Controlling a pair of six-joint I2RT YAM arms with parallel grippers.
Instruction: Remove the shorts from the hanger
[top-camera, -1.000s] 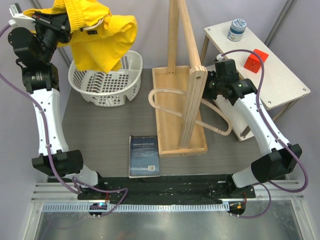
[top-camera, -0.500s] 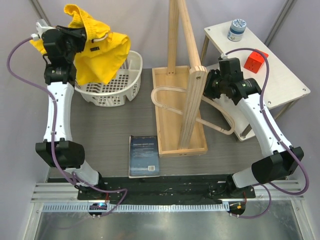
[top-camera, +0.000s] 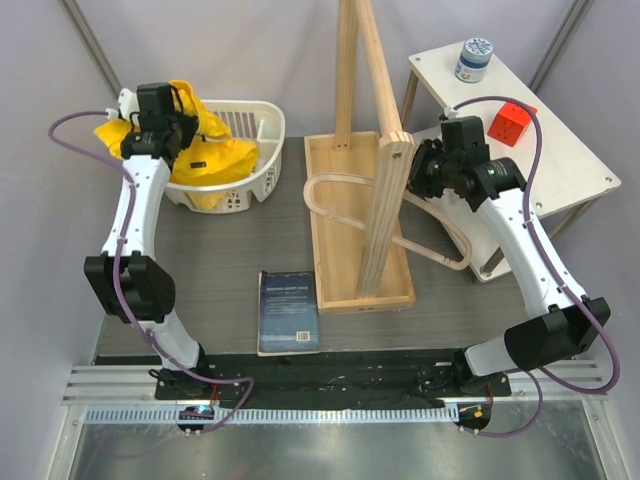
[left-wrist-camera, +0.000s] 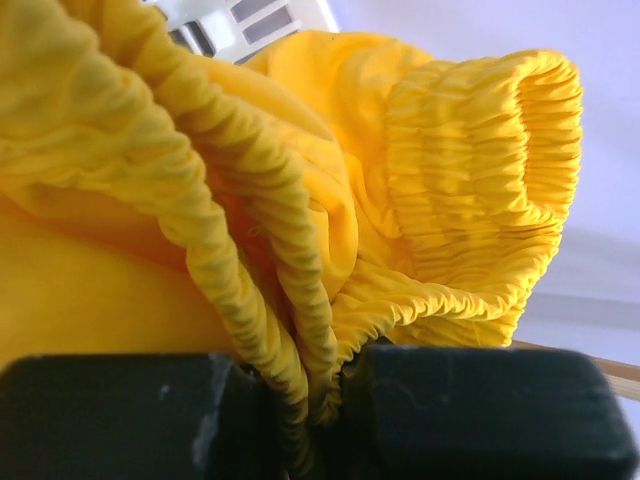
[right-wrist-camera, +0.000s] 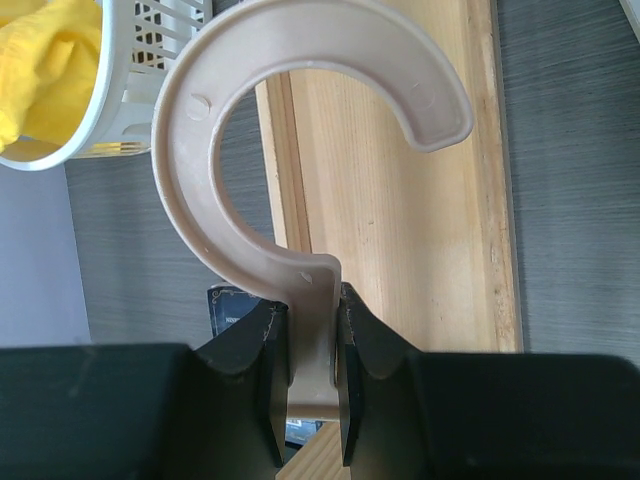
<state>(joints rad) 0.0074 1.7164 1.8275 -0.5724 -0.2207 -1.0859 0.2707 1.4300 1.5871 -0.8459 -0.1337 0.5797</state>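
The bright yellow shorts (top-camera: 208, 160) lie bunched in the white basket (top-camera: 264, 150) at the back left, partly spilling over its left rim. My left gripper (top-camera: 172, 130) is over the basket, shut on the shorts' elastic waistband (left-wrist-camera: 300, 400). The shorts fill the left wrist view. The light-wood hanger (top-camera: 304, 196) is bare and is held up over the wooden rack's tray. My right gripper (top-camera: 428, 178) is shut on the stem below the hanger's hook (right-wrist-camera: 185, 150), with the jaws (right-wrist-camera: 312, 400) pinching it on both sides.
A thick upright wooden rack (top-camera: 385, 190) stands in a tray base (top-camera: 335, 270) mid-table. A dark book (top-camera: 288, 312) lies in front. A white side table (top-camera: 560, 150) at right holds a red block (top-camera: 507, 122) and a jar (top-camera: 474, 58).
My left arm has brought the shorts down from high at the back left into the basket. My right gripper has held the hanger almost still.
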